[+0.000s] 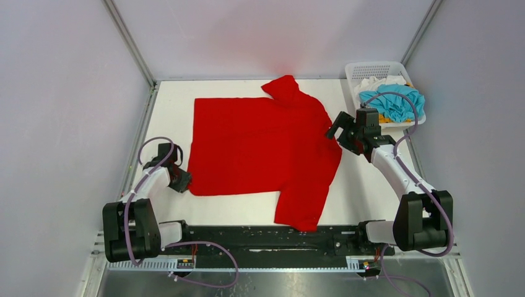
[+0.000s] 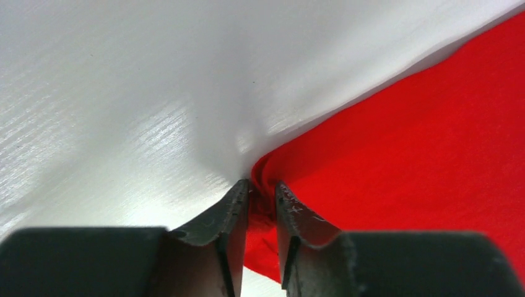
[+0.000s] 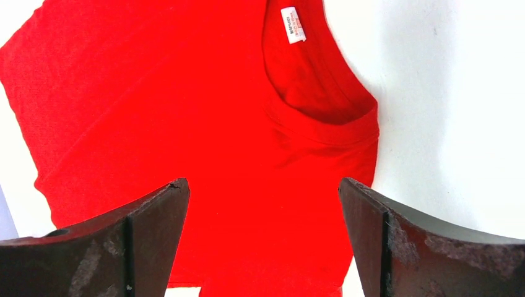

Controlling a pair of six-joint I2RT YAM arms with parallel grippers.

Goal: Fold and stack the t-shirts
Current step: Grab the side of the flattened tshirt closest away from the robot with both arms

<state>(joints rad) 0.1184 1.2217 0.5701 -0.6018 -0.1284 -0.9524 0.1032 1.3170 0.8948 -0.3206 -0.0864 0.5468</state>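
Left claw (image 2: pixel 261 187) on flat red t-shirt (image 1: pixel 260 148)

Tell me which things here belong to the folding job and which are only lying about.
Job:
red t-shirt
turquoise t-shirt
white t-shirt
orange-yellow t-shirt
left gripper, pinching the red edge
right gripper, open

Lying about:
white perforated basket

The yellow shirt (image 1: pixel 385 117) is mostly hidden under the blue shirt (image 1: pixel 395 102) in the basket (image 1: pixel 373 65). The tag (image 3: pixel 293 25) on the red shirt (image 3: pixel 186 93) has words too small to read.
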